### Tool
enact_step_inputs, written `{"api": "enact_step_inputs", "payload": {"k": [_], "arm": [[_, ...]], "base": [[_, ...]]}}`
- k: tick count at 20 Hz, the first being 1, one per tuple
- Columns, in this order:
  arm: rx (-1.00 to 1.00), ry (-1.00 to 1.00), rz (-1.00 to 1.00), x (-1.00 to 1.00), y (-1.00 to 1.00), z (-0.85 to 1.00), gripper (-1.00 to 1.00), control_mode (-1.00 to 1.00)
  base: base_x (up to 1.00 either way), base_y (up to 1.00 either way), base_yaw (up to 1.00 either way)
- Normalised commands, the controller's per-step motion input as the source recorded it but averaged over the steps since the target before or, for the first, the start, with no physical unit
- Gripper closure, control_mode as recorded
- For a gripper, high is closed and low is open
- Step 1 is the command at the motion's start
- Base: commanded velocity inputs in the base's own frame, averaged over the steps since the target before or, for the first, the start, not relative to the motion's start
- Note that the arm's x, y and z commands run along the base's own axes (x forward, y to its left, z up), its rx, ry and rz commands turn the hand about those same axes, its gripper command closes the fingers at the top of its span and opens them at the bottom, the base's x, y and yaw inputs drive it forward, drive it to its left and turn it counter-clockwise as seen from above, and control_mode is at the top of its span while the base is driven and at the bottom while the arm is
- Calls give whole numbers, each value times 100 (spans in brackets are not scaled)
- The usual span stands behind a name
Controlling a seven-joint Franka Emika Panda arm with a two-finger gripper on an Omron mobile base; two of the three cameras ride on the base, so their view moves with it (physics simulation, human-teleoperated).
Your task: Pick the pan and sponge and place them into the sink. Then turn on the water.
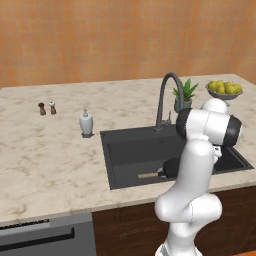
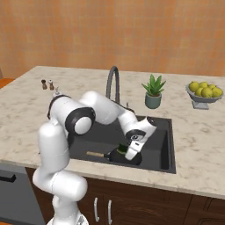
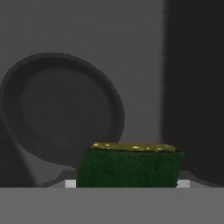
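The black pan point(image 2: 115, 157) lies in the dark sink point(image 2: 162, 147) near its front wall, its wooden handle point(image 1: 148, 175) pointing left. In the hand view the pan point(image 3: 61, 109) shows as a dark round dish on the basin floor. My gripper point(image 2: 131, 153) reaches down into the basin just over the pan's right side, shut on the sponge point(image 3: 131, 168), a dark green block with a yellow top. From the right base view the sponge point(image 2: 122, 147) peeks out beside the fingers. My own arm hides much of the pan point(image 1: 169, 167) in the left base view. The gooseneck faucet point(image 1: 167, 95) stands behind the sink point(image 1: 130, 150).
A white soap dispenser point(image 1: 86, 123) stands left of the sink, with two small shakers point(image 1: 47, 108) further left. A potted plant point(image 2: 153, 91) and a bowl of lemons point(image 2: 204, 93) sit on the counter at the back right. A dishwasher front point(image 1: 40, 237) is below the counter's left.
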Motion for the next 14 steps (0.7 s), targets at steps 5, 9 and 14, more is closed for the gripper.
{"api": "enact_step_inputs", "payload": {"k": [5,9,14], "arm": [[14,-16,5,24,0,-16,100,-100],[10,-4,0,40,0,-49,100,-100],[8,0,0,44,0,-69,100,-100]], "base": [[0,0,0],[0,0,0],[0,0,0]]}}
